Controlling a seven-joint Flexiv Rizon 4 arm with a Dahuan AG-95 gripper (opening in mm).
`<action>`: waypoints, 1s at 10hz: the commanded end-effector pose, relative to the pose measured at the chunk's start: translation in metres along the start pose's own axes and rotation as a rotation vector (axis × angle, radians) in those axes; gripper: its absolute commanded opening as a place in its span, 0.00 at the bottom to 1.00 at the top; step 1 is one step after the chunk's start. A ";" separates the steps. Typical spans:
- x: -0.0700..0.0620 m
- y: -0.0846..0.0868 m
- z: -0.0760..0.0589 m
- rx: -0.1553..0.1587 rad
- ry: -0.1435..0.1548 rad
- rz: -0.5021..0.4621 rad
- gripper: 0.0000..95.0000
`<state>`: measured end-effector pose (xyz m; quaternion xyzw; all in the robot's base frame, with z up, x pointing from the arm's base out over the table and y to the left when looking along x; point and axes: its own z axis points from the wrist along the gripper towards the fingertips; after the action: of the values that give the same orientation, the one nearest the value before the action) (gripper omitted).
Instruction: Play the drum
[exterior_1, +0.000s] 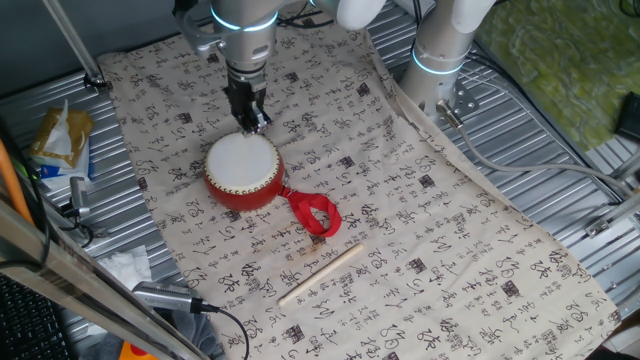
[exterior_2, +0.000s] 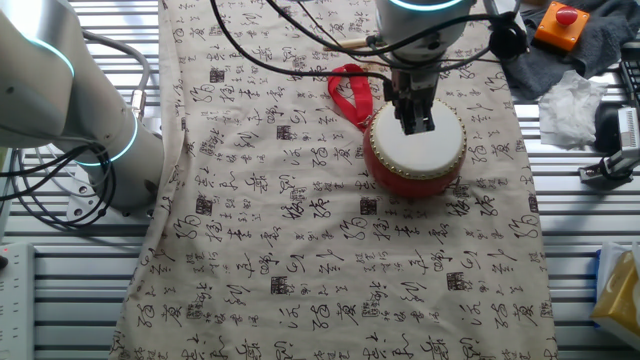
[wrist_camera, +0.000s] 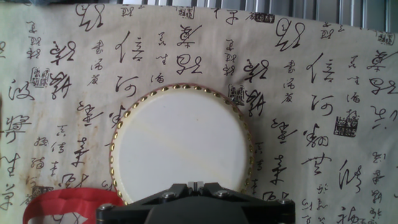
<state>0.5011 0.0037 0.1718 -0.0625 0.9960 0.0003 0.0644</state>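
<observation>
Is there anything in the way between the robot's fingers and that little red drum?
Nothing visible. The gripper hangs right over the drum, with its white skin bare beneath the fingers. The wooden stick and the red ribbon lie off to the side.

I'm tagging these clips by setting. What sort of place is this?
Likely a robotics lab bench, not a home. The drum sits on a calligraphy-print cloth spread over a ribbed metal table, with the robot's own arm base and loose cables beside it.
</observation>
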 end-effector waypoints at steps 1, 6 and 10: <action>0.000 0.000 0.000 0.001 0.003 -0.017 0.00; 0.001 0.000 0.001 0.016 0.000 -0.050 0.00; 0.001 0.000 0.001 0.008 -0.017 -0.143 0.00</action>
<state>0.4992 0.0030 0.1712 -0.1280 0.9887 -0.0083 0.0774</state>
